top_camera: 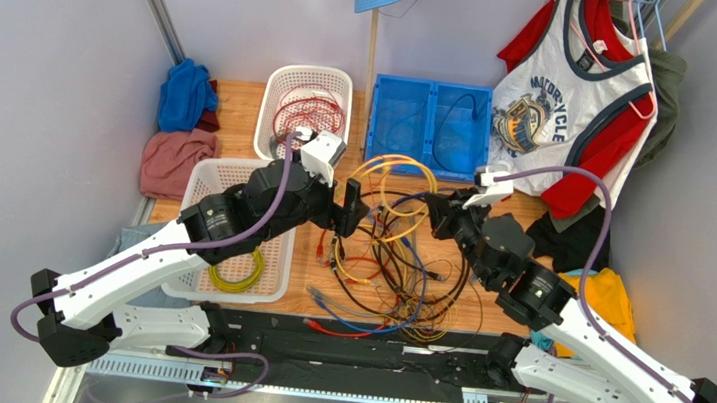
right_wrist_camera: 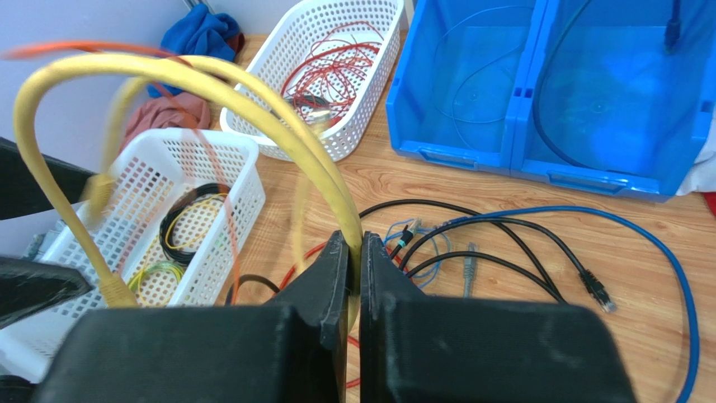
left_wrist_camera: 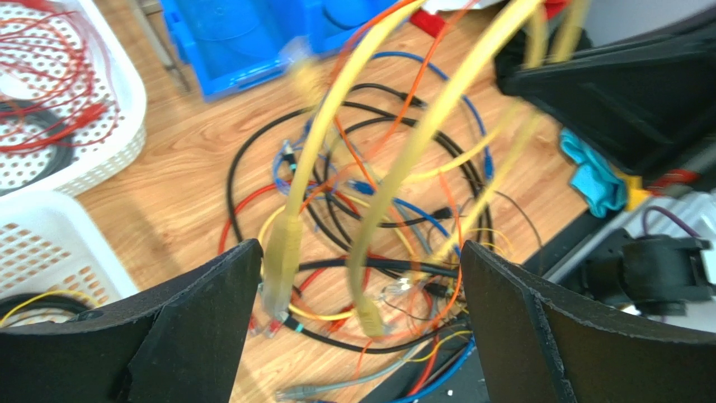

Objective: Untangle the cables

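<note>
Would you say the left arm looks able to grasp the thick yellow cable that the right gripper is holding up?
Probably yes: the thick yellow cable hangs between the open jaws of the left gripper, nothing blocking it, while the right gripper pinches it.

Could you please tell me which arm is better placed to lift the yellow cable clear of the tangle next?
Right, probably. The right tool is shut on the yellow cable, holding its loop above the tangle. The left tool stands open, the cable hanging loose between its fingers.
</note>
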`<action>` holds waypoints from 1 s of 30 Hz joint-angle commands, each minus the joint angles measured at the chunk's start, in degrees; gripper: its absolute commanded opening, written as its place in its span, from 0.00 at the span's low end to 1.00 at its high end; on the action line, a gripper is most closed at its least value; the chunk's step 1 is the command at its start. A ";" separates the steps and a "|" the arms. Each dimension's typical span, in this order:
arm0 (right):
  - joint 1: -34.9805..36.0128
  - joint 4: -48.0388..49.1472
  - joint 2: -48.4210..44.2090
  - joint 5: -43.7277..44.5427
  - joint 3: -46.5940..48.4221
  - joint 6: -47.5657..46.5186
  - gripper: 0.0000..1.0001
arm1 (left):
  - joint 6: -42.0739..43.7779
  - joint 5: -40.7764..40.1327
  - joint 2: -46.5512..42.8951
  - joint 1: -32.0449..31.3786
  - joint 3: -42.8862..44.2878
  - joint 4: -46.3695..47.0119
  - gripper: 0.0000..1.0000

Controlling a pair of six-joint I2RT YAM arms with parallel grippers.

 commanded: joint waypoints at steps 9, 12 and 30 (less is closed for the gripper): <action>-0.15 -6.99 -8.55 -0.28 0.66 2.81 0.00 | -1.34 -4.90 -3.20 -0.16 -3.33 6.32 0.91; -0.15 -7.87 -9.70 -1.95 -0.04 2.99 0.00 | -1.08 -3.59 -5.04 -0.16 -5.00 8.78 0.91; -0.15 -8.48 -8.83 -12.94 -0.93 4.22 0.00 | 0.15 16.72 0.83 -0.16 -7.73 24.61 0.62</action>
